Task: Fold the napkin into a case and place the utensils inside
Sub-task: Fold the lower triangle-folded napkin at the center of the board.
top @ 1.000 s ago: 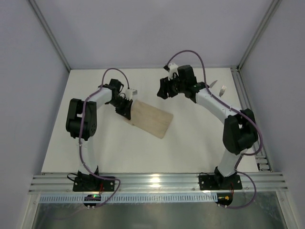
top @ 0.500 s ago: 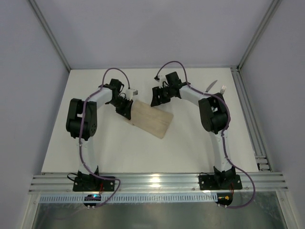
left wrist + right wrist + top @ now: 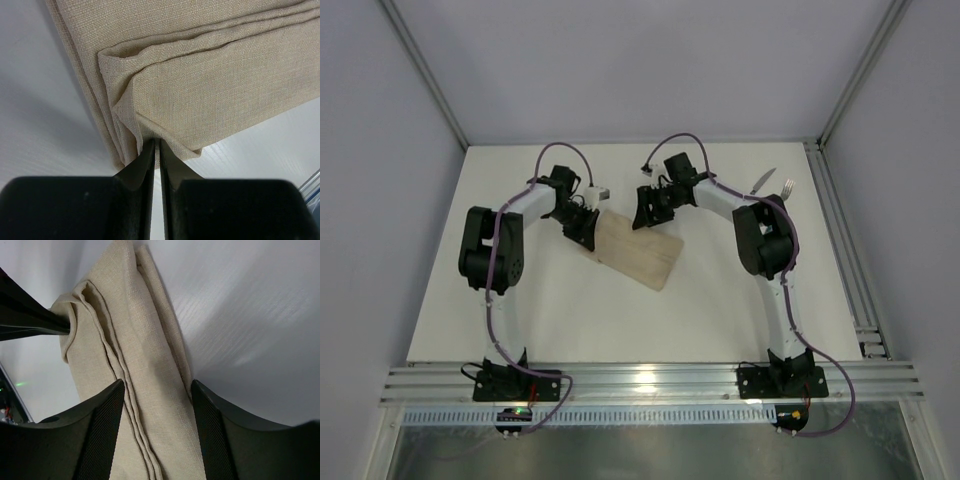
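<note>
The beige-tan napkin (image 3: 638, 252) lies folded into a narrow oblong on the white table, slanting from upper left to lower right. My left gripper (image 3: 584, 232) is shut on the napkin's near-left corner (image 3: 150, 131), pinching several layers. My right gripper (image 3: 646, 212) is open and hovers over the napkin's upper edge; its jaws straddle the folded cloth (image 3: 150, 405) without touching it. The knife (image 3: 763, 179) and fork (image 3: 786, 189) lie at the far right of the table, beside the rail.
A metal rail (image 3: 840, 230) runs along the table's right edge, and another runs across the front (image 3: 650, 382). Grey walls enclose the cell on three sides. The left gripper's fingers (image 3: 30, 315) show in the right wrist view.
My right arm has lowered and shifted slightly left, so its open gripper now stands over the napkin's upper edge. The left gripper has kept its hold.
</note>
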`<state>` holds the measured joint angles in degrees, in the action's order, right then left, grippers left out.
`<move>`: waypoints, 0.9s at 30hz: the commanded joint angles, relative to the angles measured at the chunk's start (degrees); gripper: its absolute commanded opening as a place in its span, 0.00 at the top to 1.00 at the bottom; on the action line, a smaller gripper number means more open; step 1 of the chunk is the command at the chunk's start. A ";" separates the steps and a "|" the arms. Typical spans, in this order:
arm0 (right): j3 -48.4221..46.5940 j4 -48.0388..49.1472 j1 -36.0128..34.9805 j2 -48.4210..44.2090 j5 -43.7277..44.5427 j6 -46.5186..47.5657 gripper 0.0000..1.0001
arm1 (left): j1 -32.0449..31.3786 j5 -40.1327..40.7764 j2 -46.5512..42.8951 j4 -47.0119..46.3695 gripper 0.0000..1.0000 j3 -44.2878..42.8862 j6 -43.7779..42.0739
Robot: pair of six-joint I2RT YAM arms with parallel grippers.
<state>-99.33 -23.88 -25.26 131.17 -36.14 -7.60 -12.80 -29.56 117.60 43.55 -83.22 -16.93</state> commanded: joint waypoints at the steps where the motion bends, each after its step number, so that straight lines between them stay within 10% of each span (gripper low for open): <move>1: -1.04 -6.18 -1.20 2.33 -1.12 -1.46 0.39 | -0.82 2.05 0.79 -0.66 0.92 -0.28 -1.26; 14: 5.55 3.31 -2.34 -0.66 1.77 -6.11 0.70 | -1.35 2.23 1.05 -0.22 0.92 0.08 -1.88; 27: 14.59 10.16 -12.00 -14.09 28.48 1.87 0.96 | -1.35 -0.93 3.51 1.36 0.93 -1.15 -1.09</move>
<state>-87.42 -17.30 -34.22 122.78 -17.02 -9.52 -13.17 -29.61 118.28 44.47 -84.16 -17.17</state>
